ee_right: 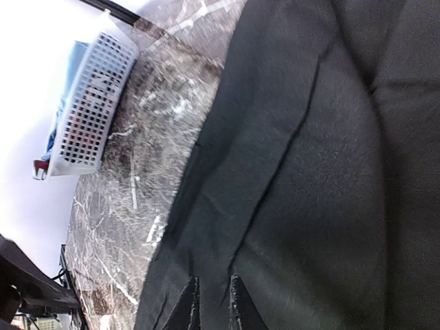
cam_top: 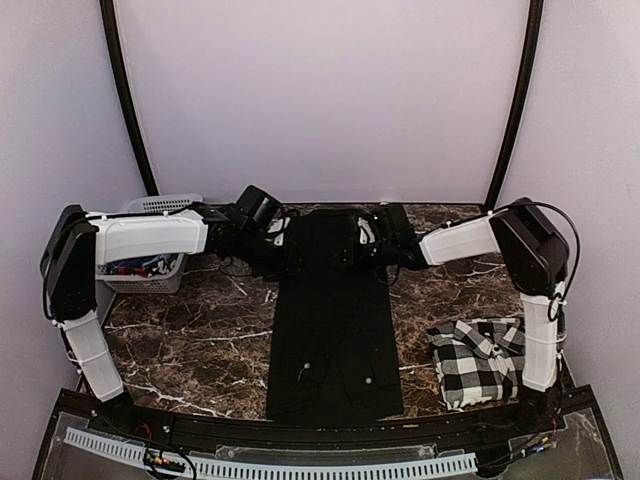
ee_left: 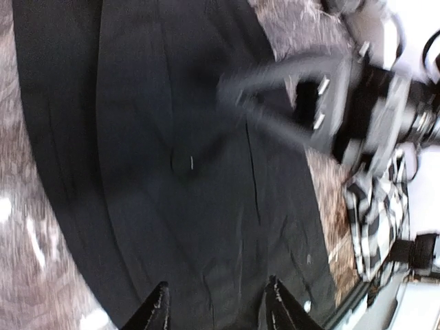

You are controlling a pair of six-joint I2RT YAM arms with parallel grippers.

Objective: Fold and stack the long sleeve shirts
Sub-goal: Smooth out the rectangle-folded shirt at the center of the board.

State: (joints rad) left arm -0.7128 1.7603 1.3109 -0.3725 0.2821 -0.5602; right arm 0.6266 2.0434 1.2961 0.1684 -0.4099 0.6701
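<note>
The plain black long sleeve shirt [cam_top: 335, 330] lies flat as a long strip down the middle of the marble table [cam_top: 190, 340]. The checked long sleeve shirt [cam_top: 478, 360] sits folded at the near right. Both grippers hover over the black shirt's far end. My left gripper [cam_top: 290, 248] [ee_left: 216, 306] is open, with only flat black cloth [ee_left: 172, 137] below it. My right gripper [cam_top: 362, 240] [ee_right: 213, 306] has its jaws a narrow gap apart, just above a fold edge of the black cloth [ee_right: 323, 172], gripping nothing that I can see. The left wrist view also shows the right gripper [ee_left: 302, 103], blurred.
A white lattice basket [cam_top: 150, 250] [ee_right: 86, 110] with coloured items inside stands at the far left of the table. A slice of the checked shirt [ee_left: 375, 206] shows beyond the black cloth in the left wrist view. Black frame posts rise at the back corners.
</note>
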